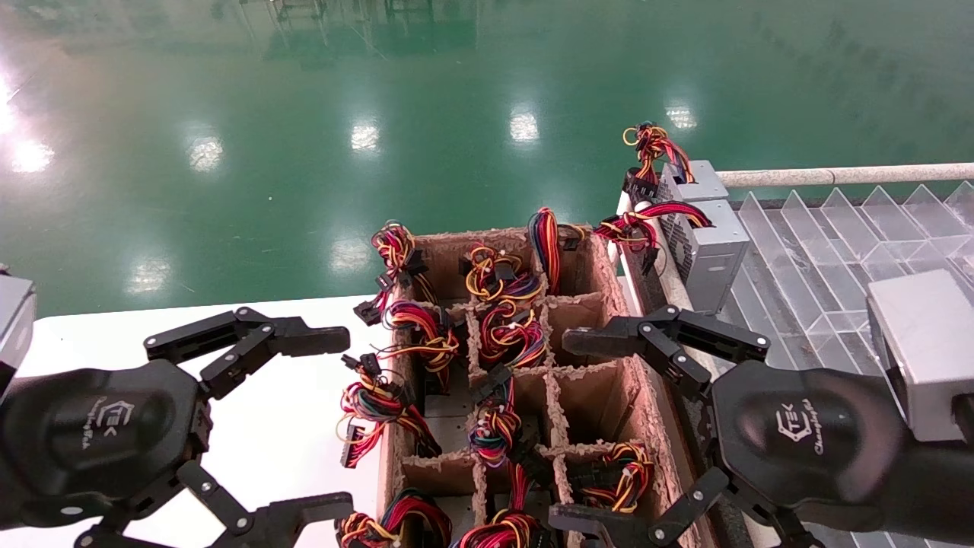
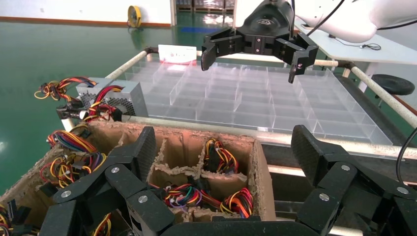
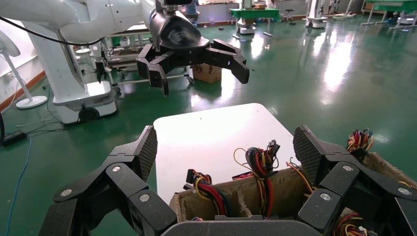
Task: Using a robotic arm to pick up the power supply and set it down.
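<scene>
My left gripper point(image 1: 335, 415) and right gripper point(image 1: 574, 430) are black jointed claws with silver screws, white logos, textured fingertip pads and silver-grey wrist boxes.

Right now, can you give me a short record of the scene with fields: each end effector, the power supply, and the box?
left end effector: open, empty, over the white table
right end effector: open, empty, over the cardboard box's right side
power supply: stands on the clear tray's corner, beyond the box, not held
second grey unit: just behind it, with yellow-orange wires
cardboard box: divided in cells, several hold wire bundles
</scene>
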{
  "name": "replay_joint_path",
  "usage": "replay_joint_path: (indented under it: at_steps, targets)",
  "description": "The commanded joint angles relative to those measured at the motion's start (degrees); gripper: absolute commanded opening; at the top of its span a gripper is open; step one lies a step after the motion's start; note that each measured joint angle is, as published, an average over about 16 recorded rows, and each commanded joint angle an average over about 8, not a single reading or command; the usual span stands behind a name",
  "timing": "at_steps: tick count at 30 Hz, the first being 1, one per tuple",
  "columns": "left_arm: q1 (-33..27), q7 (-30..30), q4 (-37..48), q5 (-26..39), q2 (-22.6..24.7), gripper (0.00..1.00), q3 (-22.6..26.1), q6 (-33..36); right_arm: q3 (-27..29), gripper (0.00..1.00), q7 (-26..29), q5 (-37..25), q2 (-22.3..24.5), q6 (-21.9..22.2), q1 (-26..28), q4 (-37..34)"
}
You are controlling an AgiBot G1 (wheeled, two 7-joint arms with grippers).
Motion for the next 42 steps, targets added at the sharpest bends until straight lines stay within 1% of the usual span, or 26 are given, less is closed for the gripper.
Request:
replay_joint_path:
  at_steps: [1,42]
  targets:
    - [0.00,0.00,0.00,0.00,0.00,1.00,0.00,0.00,0.00,1.00,0.00,0.00,0.00,0.00,0.00,0.00]
    - [0.00,0.00,0.00,0.00,0.00,1.00,0.00,0.00,-0.01,1.00,0.00,0.00,0.00,0.00,0.00,0.00]
